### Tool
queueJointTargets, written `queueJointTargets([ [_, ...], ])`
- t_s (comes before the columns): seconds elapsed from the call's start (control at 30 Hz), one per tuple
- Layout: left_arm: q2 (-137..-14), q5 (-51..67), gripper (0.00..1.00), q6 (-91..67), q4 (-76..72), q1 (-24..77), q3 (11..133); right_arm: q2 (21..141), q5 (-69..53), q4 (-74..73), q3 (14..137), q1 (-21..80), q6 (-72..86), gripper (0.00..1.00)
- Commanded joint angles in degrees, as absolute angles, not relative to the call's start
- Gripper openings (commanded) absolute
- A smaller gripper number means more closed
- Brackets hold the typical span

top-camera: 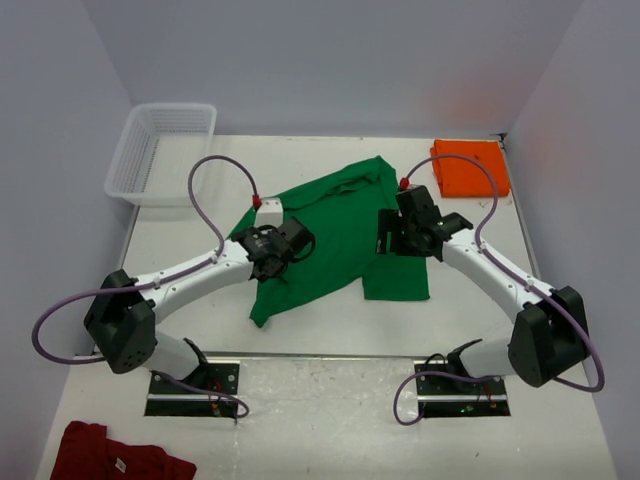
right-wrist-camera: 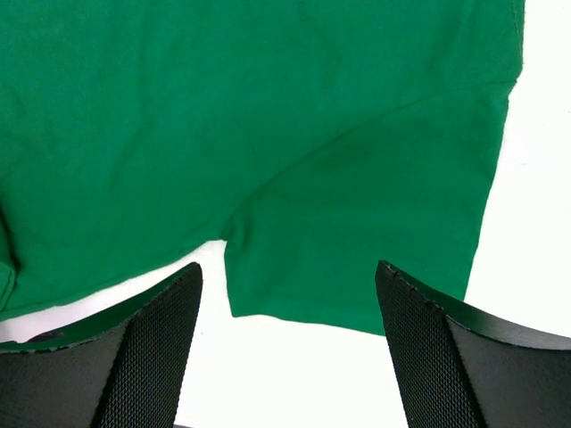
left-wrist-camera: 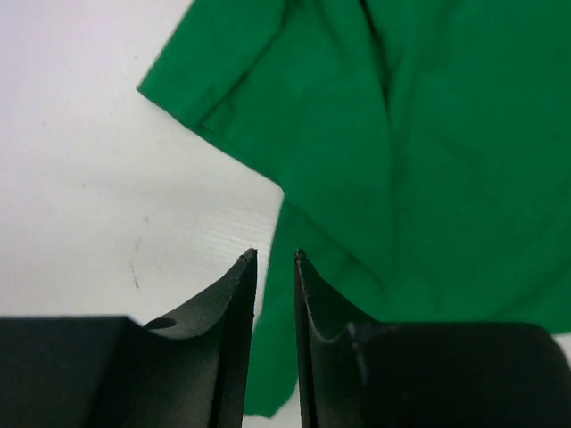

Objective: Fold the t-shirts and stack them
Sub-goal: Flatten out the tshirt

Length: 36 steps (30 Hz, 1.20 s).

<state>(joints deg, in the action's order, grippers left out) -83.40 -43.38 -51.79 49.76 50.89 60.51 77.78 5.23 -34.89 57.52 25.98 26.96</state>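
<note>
The green t-shirt (top-camera: 340, 225) is lying spread out in the middle of the white table (top-camera: 190, 215), between the two arms. It is lying flat but a bit crooked, and it is not folded. One sleeve is pointing to the near right and a long corner is reaching toward the near left.

The orange t-shirt (top-camera: 470, 167) is sitting in the far right corner of the table. It is looking like a neat folded square, well apart from the green one.

The left gripper (top-camera: 298, 240) is hanging over the left side of the green t-shirt. In the left wrist view its fingers (left-wrist-camera: 236, 294) are standing close together with only a thin gap showing between them. Nothing is sitting in that gap. Under them the edge of the green cloth is meeting the bare table.

The right gripper (top-camera: 390, 235) is hanging over the right side of the green t-shirt. In the right wrist view its fingers (right-wrist-camera: 169, 330) are spread wide and holding nothing. A green sleeve is lying below them.

A clear plastic basket (top-camera: 130, 160) is sitting at the far left. A dark red garment (top-camera: 110, 455) is lying at the near left, in front of the arm bases.
</note>
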Motion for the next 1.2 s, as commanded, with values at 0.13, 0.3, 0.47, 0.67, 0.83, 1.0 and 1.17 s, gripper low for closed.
queueJointTargets([
  [0.13, -84.97, -38.49, 0.24, -39.37, 39.9, 34.65, 64.06, 83.4, 4.13, -34.53, 65.88, 23.56, 26.11, 0.79],
  [0.3, -88.15, -36.4, 0.24, -38.06, 38.94, 30.33, 64.78, 90.34, 0.89, -35.16, 76.96, 19.78, 24.53, 0.79],
  [0.47, -86.4, -29.64, 0.19, -37.0, 33.33, 29.62, 61.97, 99.56, -2.54, -37.27, 84.63, 16.62, 22.94, 0.35],
  [0.67, -86.04, -24.17, 0.0, -35.68, 28.91, 29.53, 62.31, 113.36, -3.34, -41.48, 96.58, 14.95, 21.44, 0.0],
  [0.83, -89.99, -23.12, 0.0, -34.72, 30.15, 29.36, 67.41, 119.43, -8.87, -44.54, 102.12, 14.5, 22.32, 0.0],
  [1.0, -89.82, -19.17, 0.0, -34.28, 29.53, 29.44, 68.73, 120.85, -11.78, -43.59, 98.26, 14.68, 23.73, 0.0],
  [1.17, -86.49, -16.44, 0.0, -33.93, 29.27, 29.44, 68.64, 117.6, -13.09, -39.73, 89.13, 15.2, 24.87, 0.0],
])
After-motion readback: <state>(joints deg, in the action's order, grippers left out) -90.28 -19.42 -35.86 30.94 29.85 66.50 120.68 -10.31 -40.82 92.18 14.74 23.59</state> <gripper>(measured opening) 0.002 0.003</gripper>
